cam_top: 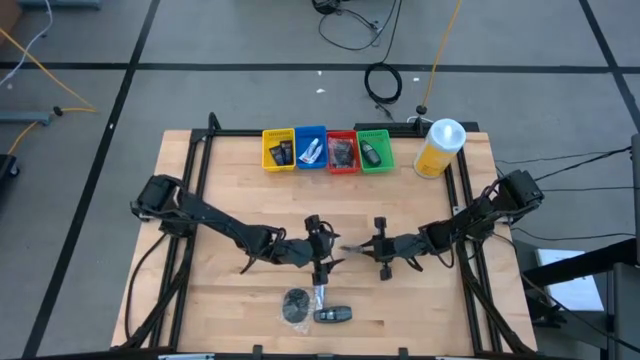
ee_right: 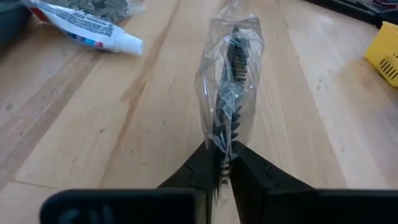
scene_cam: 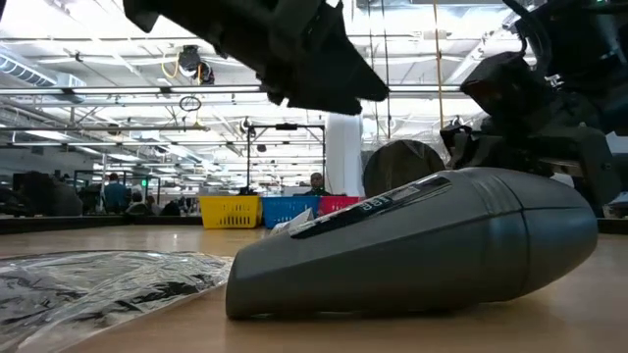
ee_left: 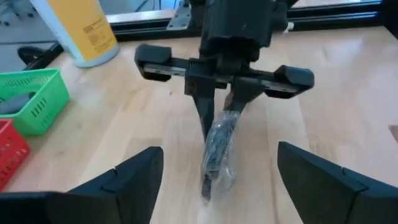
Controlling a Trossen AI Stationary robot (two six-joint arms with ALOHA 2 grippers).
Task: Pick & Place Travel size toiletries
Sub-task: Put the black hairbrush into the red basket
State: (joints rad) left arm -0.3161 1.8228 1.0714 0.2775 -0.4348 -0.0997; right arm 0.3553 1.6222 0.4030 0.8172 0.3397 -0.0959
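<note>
A clear-wrapped packet with a dark comb-like item inside is held over the middle of the table. My right gripper, coming from the table's right, is shut on it. My left gripper faces it from the left. It is open, with its fingers standing wide on either side of the packet's free end, touching nothing. A toothpaste tube, a grey wrapped disc and a dark oblong item lie on the table near its front edge. My right gripper pinches one end of the clear packet between its two fingers, coming from the table's right and slanting slightly down. The packet sticks out lengthwise beyond the fingertips toward my left gripper. Whether its free end touches the table I cannot tell.
Four small trays stand in a row at the table's far edge, yellow, blue, red and green, each with items inside. A big yellow white-capped bottle stands right of them. Bare wood lies left and right of the grippers.
</note>
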